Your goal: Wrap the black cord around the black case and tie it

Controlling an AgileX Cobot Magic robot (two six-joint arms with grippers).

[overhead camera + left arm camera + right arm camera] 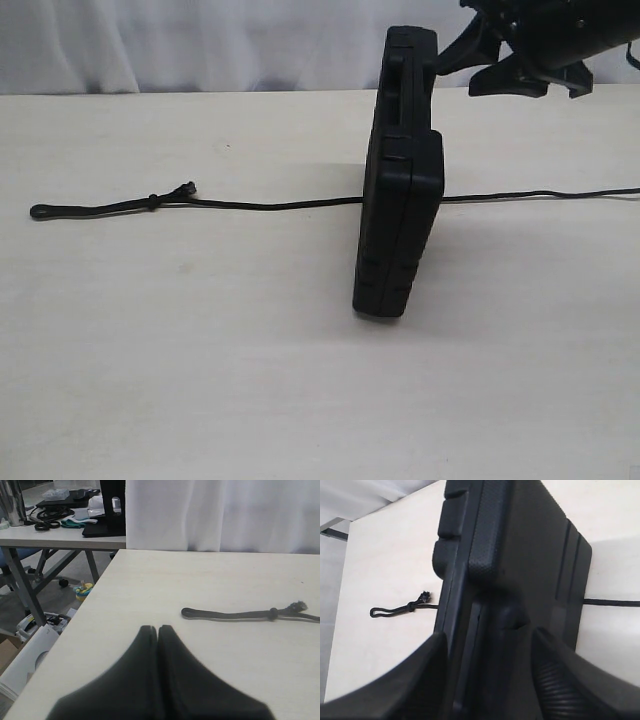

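Standing on edge right of centre in the exterior frame, a flat rectangular matte black case (pixel 398 230) of ridged plastic rests on a pale wood-grain table (pixel 200 380), with its moulded handle toward the top of the frame. A long thin braided black cord (pixel 270 205) runs in a nearly straight line across the tabletop from the far left to the right edge. It is hidden where it meets the case, and whether it passes under or behind cannot be told. Left of the case the cord carries a small knot (pixel 152 202), and a frayed end (pixel 188 187) sticks up just beside it. The right claw (pixel 453 80) hovers in the upper right corner beside the handle end, its jaws spread and clamping nothing; whether a finger touches the case cannot be told. In the left wrist view, the left claw (pixel 158 630) is pressed closed and empty over the table, apart from the cord. A white curtain (pixel 200 40) hangs behind.
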